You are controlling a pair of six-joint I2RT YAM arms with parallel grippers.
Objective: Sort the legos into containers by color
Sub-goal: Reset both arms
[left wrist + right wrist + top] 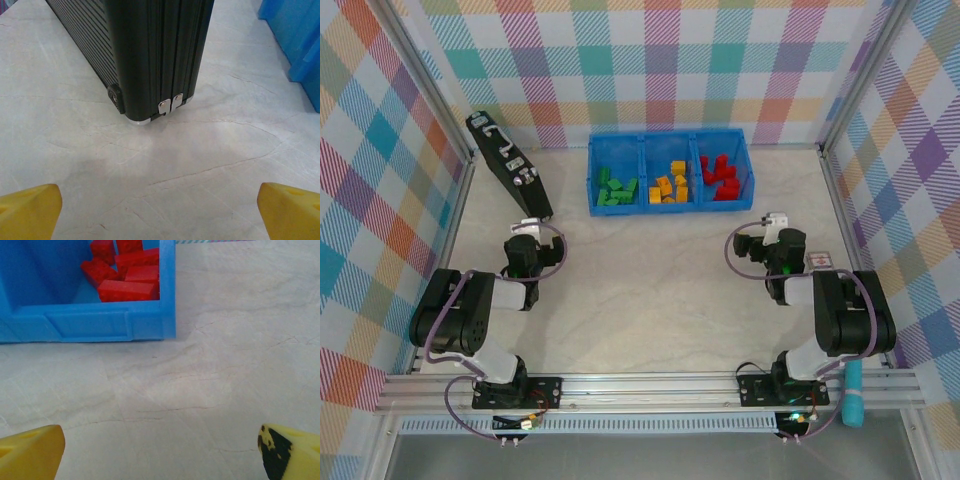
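The legos lie sorted in the blue bin (670, 208) at the far side of the tabletop (650, 300): green legos (616, 188) in the left compartment, yellow-orange legos (670, 186) in the middle one, red legos (721, 177) in the right one. The left gripper (160, 212) is released, its yellow fingers (30, 210) spread wide with nothing between them, facing a corner of the black case (150, 50) left of the bin. The right gripper (160, 452) is likewise released and empty, low over the tabletop, facing the bin's right front corner
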